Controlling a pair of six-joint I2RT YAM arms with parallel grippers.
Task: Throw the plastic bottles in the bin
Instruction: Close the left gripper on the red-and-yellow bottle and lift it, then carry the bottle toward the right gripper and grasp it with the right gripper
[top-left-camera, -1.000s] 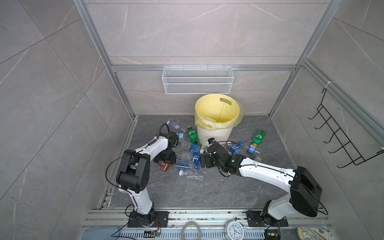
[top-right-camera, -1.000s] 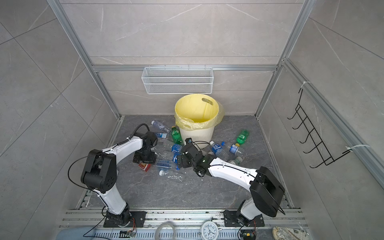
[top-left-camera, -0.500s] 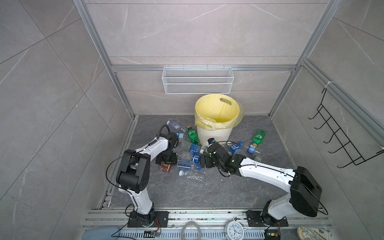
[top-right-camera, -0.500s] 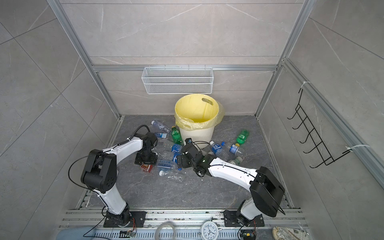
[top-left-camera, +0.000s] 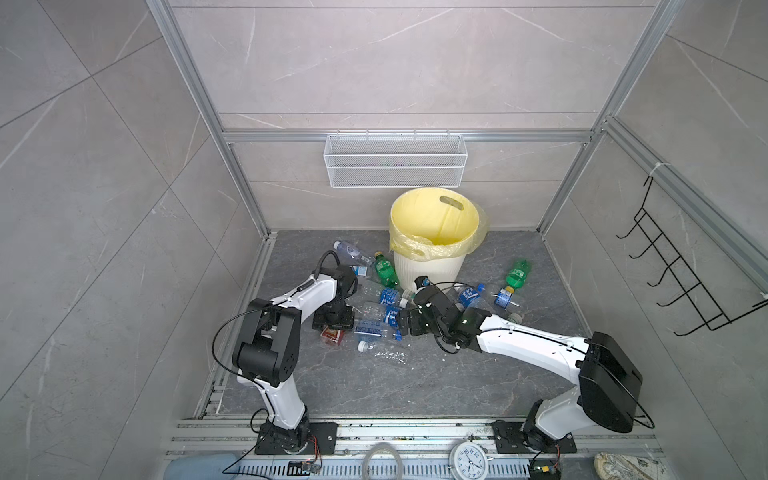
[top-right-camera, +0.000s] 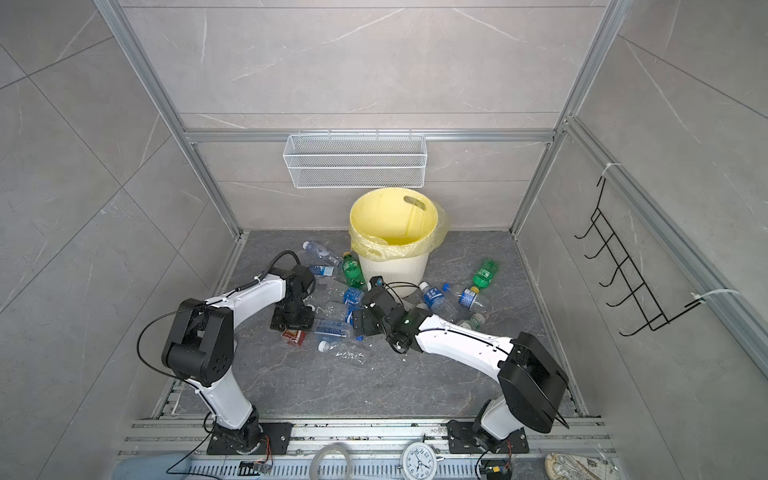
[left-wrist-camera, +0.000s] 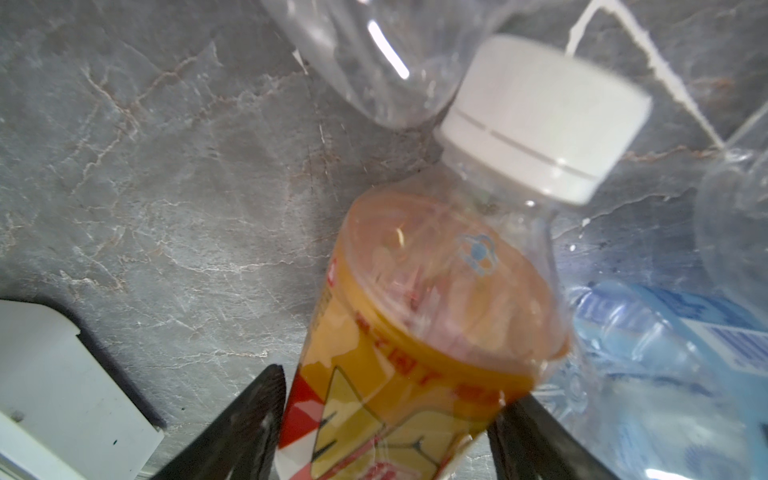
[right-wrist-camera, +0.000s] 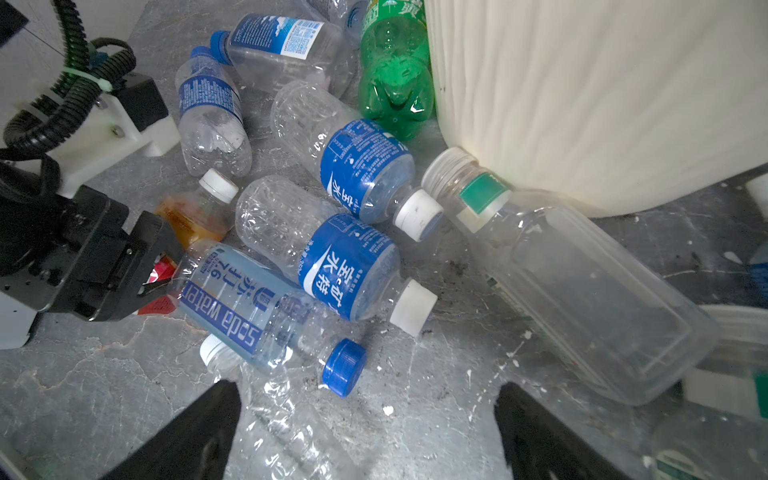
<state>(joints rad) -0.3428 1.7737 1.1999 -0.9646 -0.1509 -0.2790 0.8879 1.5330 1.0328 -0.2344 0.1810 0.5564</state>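
The bin looks empty; bottles still lie on the floor. Left jaws flank the orange bottle, grip uncertain; right jaws released.

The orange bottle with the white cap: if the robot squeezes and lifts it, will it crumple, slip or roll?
The orange bottle seems empty, its clear shoulder showing no liquid, so it is probably light. Its thin-looking plastic may dent when the left end effector closes. Lying on its round side, it could roll if nudged.

Glossy clear plastic bottles, matt ribbed bin, matt stone-look floor.
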